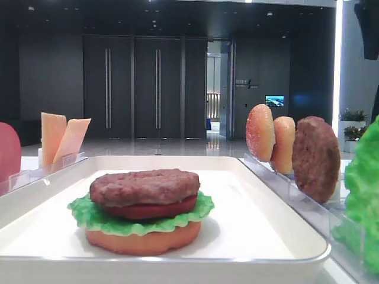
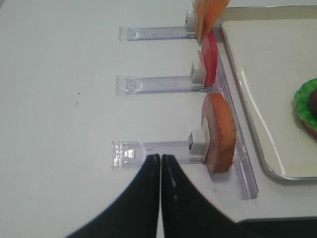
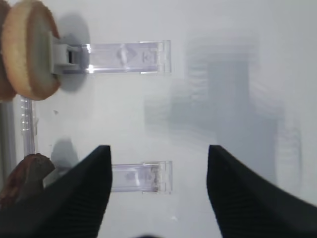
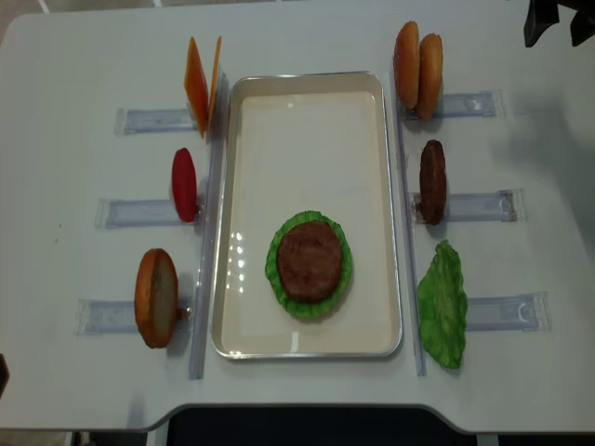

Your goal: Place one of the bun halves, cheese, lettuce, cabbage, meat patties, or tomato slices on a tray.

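Note:
On the white tray lies a stack: bun base, lettuce, tomato slice and a meat patty on top. Left of the tray stand cheese, a tomato slice and a bun half. To its right stand two bun halves, a patty and lettuce. My left gripper is shut and empty, at the table's left edge. My right gripper is open and empty above the table's far right corner.
Clear plastic holders jut outward from both long sides of the tray. The right arm shows dark at the far right corner. The table's front edge runs just below the tray.

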You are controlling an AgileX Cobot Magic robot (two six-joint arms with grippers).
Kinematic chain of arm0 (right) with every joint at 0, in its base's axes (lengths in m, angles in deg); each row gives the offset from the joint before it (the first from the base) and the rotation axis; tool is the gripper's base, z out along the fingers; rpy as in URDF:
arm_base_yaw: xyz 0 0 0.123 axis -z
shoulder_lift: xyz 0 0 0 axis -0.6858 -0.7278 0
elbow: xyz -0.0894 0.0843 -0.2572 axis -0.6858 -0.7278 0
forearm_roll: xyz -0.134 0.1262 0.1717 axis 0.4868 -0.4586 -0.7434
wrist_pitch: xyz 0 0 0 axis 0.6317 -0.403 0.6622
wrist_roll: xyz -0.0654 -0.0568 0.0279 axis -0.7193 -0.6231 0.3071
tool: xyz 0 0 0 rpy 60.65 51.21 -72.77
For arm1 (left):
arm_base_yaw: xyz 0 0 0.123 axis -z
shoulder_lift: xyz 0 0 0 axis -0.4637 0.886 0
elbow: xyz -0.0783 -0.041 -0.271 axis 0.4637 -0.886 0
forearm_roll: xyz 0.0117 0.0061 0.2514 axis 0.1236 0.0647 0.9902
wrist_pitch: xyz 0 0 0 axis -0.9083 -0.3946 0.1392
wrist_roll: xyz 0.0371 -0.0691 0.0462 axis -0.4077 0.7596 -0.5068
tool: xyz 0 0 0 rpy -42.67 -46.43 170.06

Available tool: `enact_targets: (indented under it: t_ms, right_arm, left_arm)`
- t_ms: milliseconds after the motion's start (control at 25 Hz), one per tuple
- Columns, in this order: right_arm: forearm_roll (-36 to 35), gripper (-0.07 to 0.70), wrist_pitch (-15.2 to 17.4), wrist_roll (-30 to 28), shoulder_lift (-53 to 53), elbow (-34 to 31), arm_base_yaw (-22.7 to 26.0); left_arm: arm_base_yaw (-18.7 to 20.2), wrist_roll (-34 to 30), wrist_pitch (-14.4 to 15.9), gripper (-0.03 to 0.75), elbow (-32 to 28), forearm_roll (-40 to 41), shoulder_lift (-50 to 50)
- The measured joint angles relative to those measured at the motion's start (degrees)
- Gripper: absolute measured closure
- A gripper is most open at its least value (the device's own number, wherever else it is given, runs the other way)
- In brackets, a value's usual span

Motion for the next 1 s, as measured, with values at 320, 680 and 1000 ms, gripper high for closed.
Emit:
enact_targets:
  t_ms: [320, 680, 1000]
  right_arm:
    - [1.36, 0.226, 0.00, -1.13, 7.09, -7.89, 2.93]
    - [3.29, 0.226, 0.00, 0.76, 23.57, -25.10, 3.38]
    - [3.05, 0.228, 0.07, 2.28, 46.16, -41.64, 3.38]
  left_arm:
    - [0.00, 0.00, 0.00, 0.716, 0.00, 0.00, 0.00]
    - [0.00, 0.00, 0.00, 0.716, 0.00, 0.00, 0.00]
    - [0.00, 0.00, 0.00, 0.716, 0.00, 0.00, 0.00]
